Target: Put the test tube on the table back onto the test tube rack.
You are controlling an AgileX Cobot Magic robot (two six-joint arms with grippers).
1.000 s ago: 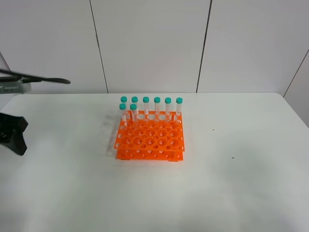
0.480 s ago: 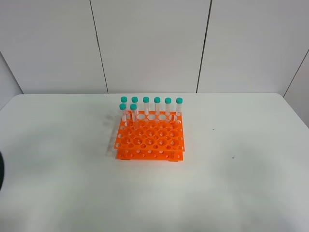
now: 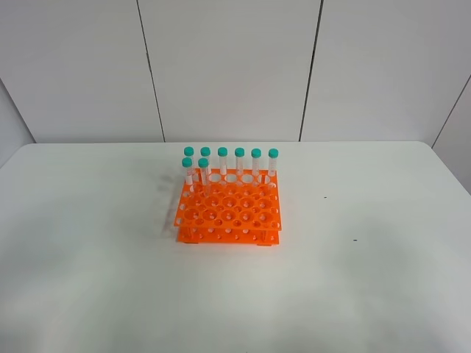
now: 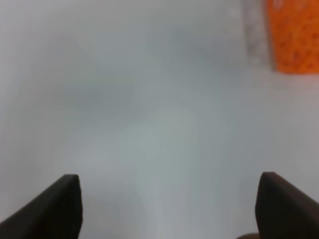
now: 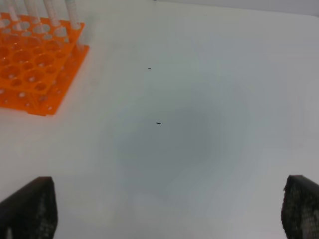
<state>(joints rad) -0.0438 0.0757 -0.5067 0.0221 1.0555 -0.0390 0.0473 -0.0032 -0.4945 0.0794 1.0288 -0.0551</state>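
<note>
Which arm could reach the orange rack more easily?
Right, marginally: its view shows the test tube rack and tubes beyond the open right claw; the left claw sees only a blurred corner.

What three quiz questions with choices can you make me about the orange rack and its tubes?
1. Where in the test tube rack do the tubes stand?
A. In the front row
B. In the two back rows
C. Lying flat beside it

2. How many teal caps are there?
A. Three
B. Five
C. Eight

3. How is the right gripper?
A. Wide open, holding nothing
B. Shut on a tube
C. Shut on the rack

Answers:
1. B: six tubes fill the rearmost row and two stand just in front of them, while the front holes are empty.
2. C: six caps plus two make eight in the high view.
3. A: its wrist view shows the two fingers far apart with only bare table between them.
</note>
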